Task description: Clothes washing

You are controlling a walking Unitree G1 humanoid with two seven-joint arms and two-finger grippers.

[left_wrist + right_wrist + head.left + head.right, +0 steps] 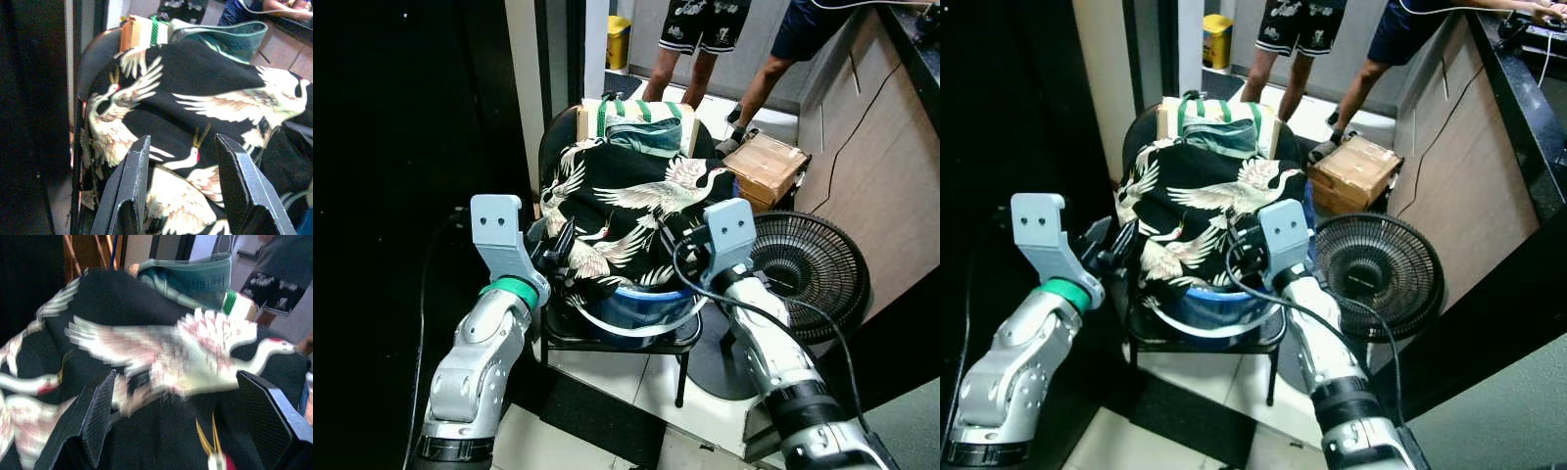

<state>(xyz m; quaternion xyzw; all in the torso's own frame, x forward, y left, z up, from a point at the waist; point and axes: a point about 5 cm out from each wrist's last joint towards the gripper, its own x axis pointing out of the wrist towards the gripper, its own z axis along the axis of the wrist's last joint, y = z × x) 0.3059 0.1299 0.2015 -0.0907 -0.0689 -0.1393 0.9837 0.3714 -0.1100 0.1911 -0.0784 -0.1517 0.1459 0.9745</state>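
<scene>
Black crane-print garment (626, 211) heaped over blue basin (651, 304) on chair (607, 338); left gripper (558, 245) and right gripper (680, 240) flank it, fingers spread

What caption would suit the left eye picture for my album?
Both open pincers, left pincer and right pincer, reach for a crane-print garment heaped over a blue basket on a chair.

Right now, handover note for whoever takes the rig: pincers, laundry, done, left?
Left pincer: open, at the left edge of the crane-print garment, nothing held.
Right pincer: open, at the garment's right side, nothing held.
The garment is heaped over a blue basin on a black chair; a teal cloth lies behind it. A floor fan stands right of the chair; two people stand beyond.
Done: both pincers are at the pile.
Left: grasp the garment, lift it, wash.
</scene>
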